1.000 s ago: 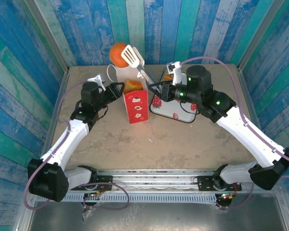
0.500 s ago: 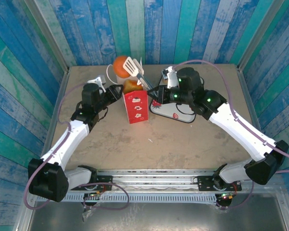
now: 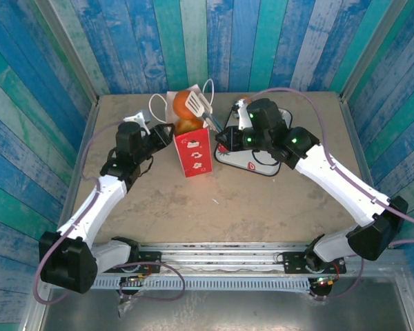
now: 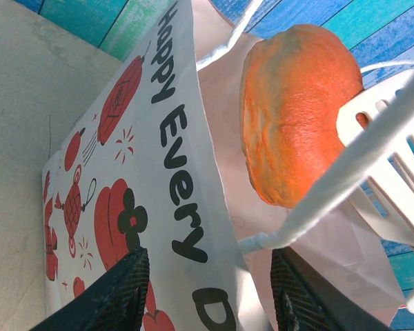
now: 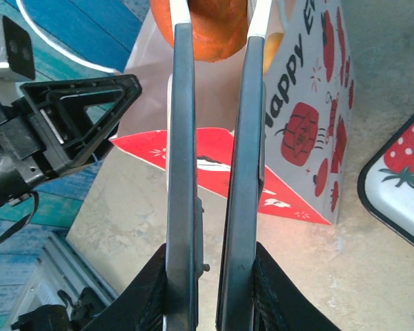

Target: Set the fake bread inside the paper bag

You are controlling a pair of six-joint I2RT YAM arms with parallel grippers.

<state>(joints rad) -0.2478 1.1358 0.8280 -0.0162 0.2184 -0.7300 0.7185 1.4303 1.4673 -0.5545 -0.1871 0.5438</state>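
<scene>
**Step in hand: delivery of one piece into the bag.**

1. The right gripper (image 5: 210,293) was pressed together on the grey handles of a pair of white slotted tongs (image 3: 197,105). The tongs in turn clamped a round orange-brown bun (image 4: 297,110).
2. The bun hung at the mouth of the paper bag (image 3: 194,155), against the inner back wall and level with the cord handles. It had not been let go.
3. The left gripper (image 4: 210,296) stood spread, one finger outside the printed panel and one inside, straddling the bag's rim. No pinch on the paper could be seen.
4. A second golden piece (image 3: 188,126) showed lower in the bag's mouth.
5. The strawberry-print tray (image 3: 254,165) lay just beside the bag, on its right.

**Next move, as judged from the room.**

- The bag is light and would probably tip. The left fingers should take hold of the rim first, or at least steady it.
- The tongs should then go lower between the walls, so the bun drops inside rather than onto the rim.
- Easing the right gripper's squeeze would let the tongs spring apart and free the bun.
- The tongs should come out straight up, away from the cord handles.
</scene>
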